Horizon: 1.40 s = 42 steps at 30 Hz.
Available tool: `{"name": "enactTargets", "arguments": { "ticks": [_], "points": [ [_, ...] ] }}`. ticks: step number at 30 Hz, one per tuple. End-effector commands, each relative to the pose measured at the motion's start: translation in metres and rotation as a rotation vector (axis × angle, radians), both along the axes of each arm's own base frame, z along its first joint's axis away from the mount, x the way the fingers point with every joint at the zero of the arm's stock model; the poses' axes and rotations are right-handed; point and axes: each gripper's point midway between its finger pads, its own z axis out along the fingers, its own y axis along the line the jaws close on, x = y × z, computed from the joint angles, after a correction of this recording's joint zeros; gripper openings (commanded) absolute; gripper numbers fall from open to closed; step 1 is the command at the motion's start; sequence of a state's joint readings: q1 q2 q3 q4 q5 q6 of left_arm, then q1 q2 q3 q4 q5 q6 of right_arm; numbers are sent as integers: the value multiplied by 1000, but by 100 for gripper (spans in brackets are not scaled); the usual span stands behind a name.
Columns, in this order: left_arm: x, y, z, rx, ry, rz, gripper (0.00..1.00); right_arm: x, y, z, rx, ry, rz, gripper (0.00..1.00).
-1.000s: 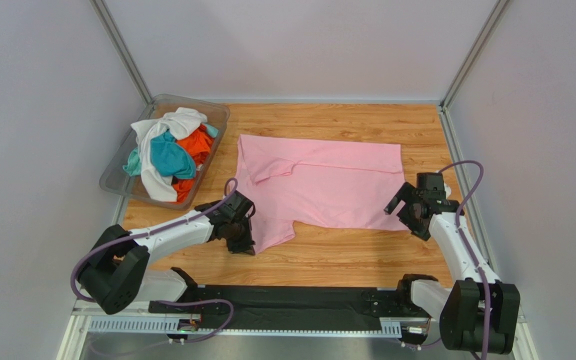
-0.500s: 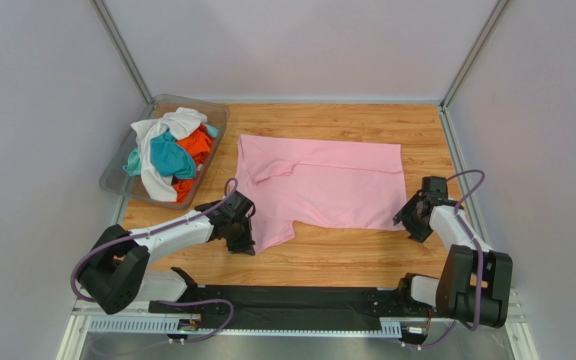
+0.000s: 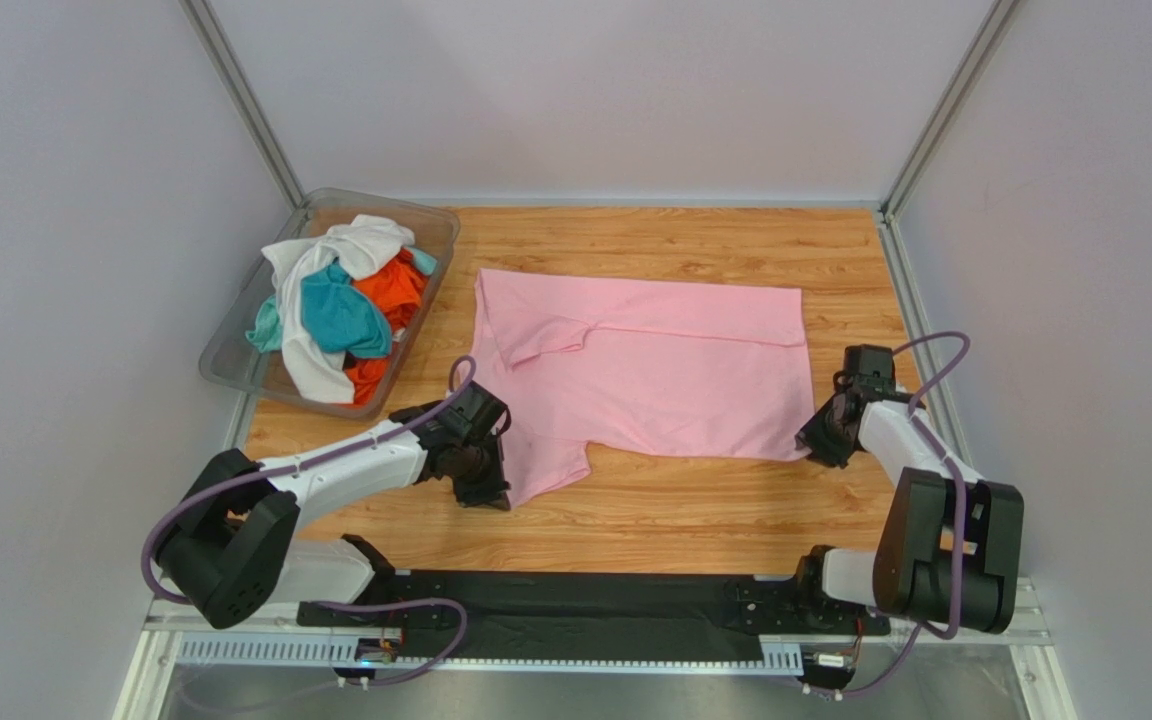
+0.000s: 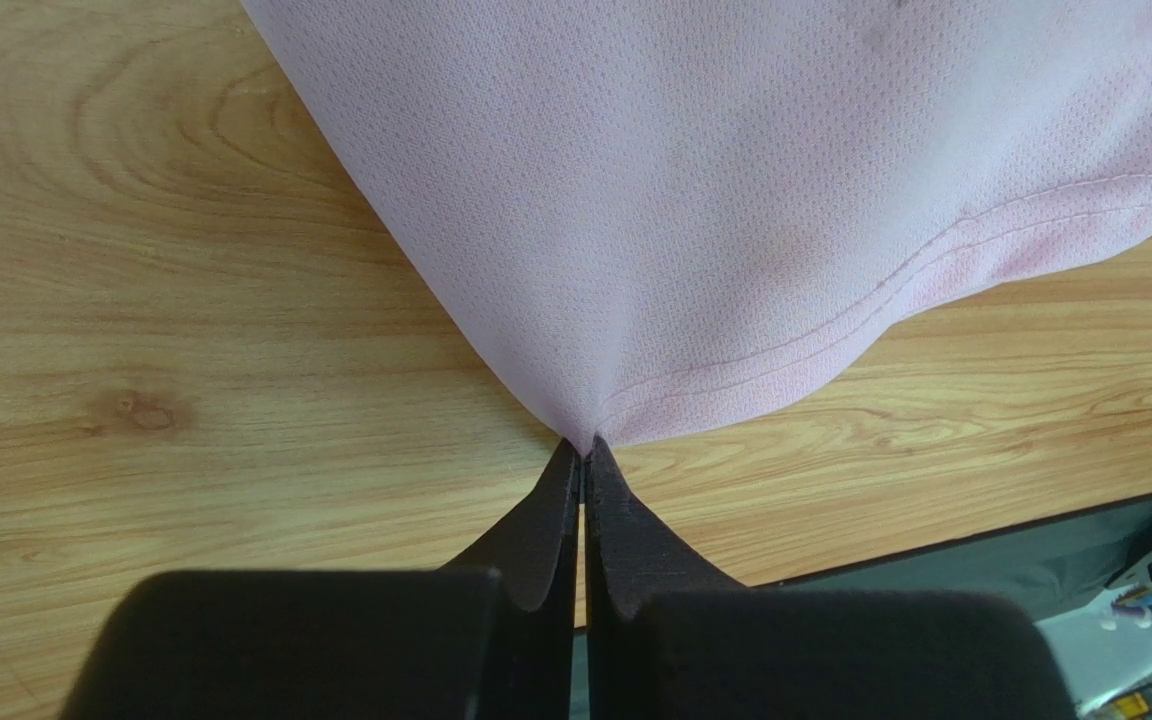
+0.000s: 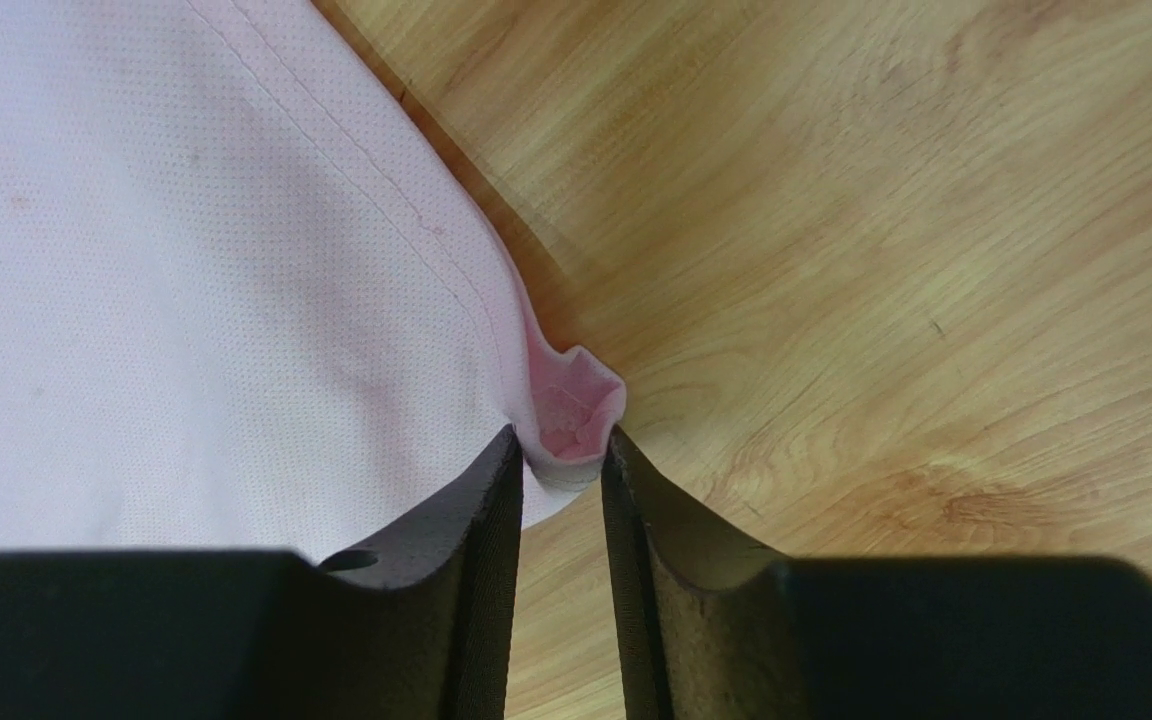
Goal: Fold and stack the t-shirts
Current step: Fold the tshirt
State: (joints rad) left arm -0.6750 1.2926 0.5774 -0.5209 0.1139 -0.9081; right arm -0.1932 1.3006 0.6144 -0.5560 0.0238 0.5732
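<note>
Plastic bin (image 3: 225, 360) just beside pink t-shirt (image 3: 672, 375)

Plain pale grey walls (image 3: 597, 90) on three sides; wood-grain tabletop (image 3: 657, 510); aluminium corner posts (image 3: 244, 98); even light.

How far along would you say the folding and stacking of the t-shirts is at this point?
Early. Done: the pink t-shirt lies spread on the table; nothing is stacked. In hand: the left gripper and the right gripper each pinch a near corner of it. Left: folding it, then the white, teal and orange shirts heaped in the clear bin.
</note>
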Motion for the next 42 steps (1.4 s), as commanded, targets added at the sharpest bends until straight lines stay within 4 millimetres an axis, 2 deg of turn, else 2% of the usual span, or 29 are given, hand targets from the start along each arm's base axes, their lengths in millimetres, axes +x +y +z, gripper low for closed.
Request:
{"name": "enactTargets", "arguments": {
  "ticks": [1,6,7,10,16,22,27,31,33,34,36,37,39,42],
  "points": [
    [6,7,-5,53,-34,-5,0,-2,0,-11,9,26,-7,27],
    [7,8,-3,54,-45,1,0,1,1,-13,15,28,-4,18],
    [8,8,-3,55,-48,1,0,1,1,-13,16,28,-2,11],
    [7,8,-1,49,-45,1,0,-2,1,-11,13,28,2,2],
    [-2,13,8,34,-49,11,0,-14,4,7,8,5,4,1],
    [-16,22,20,16,-63,-1,0,-26,22,19,87,-40,29,3],
    [-11,16,35,-33,-111,-9,0,-28,31,29,126,-77,33,4],
    [8,1,55,-78,-173,-18,0,-25,31,36,128,-96,40,4],
    [15,-4,59,-78,-182,-27,0,-25,31,38,127,-88,47,4],
    [24,-9,68,-86,-210,-32,0,-24,31,40,122,-91,57,4],
    [32,-13,72,-77,-215,-42,0,-23,30,42,118,-87,65,4],
    [42,-18,83,-89,-239,-43,0,-22,29,42,118,-78,68,4],
    [51,-22,86,-82,-246,-59,0,-18,29,48,117,-82,77,5],
    [76,-30,110,-101,-299,-87,0,-8,33,55,142,-93,103,5]
  ]
}}
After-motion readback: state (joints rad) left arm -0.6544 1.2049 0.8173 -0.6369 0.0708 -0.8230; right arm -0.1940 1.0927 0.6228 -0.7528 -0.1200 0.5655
